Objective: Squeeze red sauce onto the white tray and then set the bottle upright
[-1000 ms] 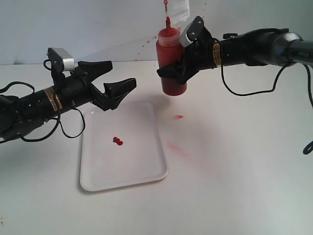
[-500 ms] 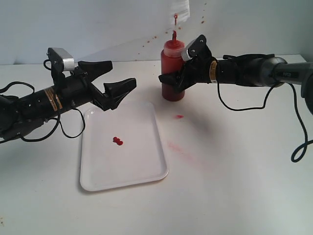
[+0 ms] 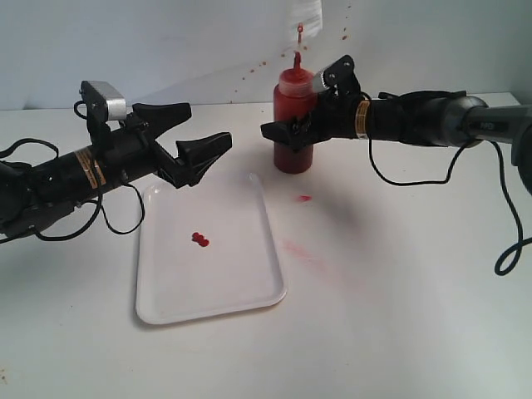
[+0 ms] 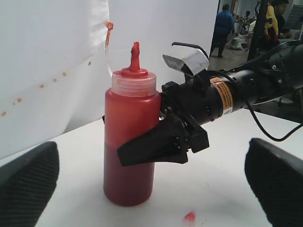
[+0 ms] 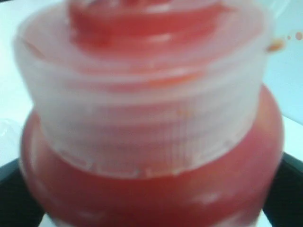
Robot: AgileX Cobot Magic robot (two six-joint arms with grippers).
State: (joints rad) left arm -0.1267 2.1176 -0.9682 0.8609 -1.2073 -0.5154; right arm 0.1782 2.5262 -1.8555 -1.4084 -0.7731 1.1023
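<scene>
The bottle stands upright on the table just beyond the white tray's far right corner, nozzle up. My right gripper is open around its middle; one finger passes in front and the other is hidden behind. The right wrist view is filled by the bottle and its cap, with dark fingers only at the frame edges. Small glossy blobs of red sauce sit on the tray. My left gripper hovers open and empty over the tray's far left corner, facing the bottle.
A red drop and a pale pink smear mark the table to the right of the tray. Red specks dot the white back wall. The right arm's cable loops down onto the table behind.
The right arm lowered the bottle from the air and set it upright on the table. Its jaws have since spread apart from the bottle. The left arm has not moved.
</scene>
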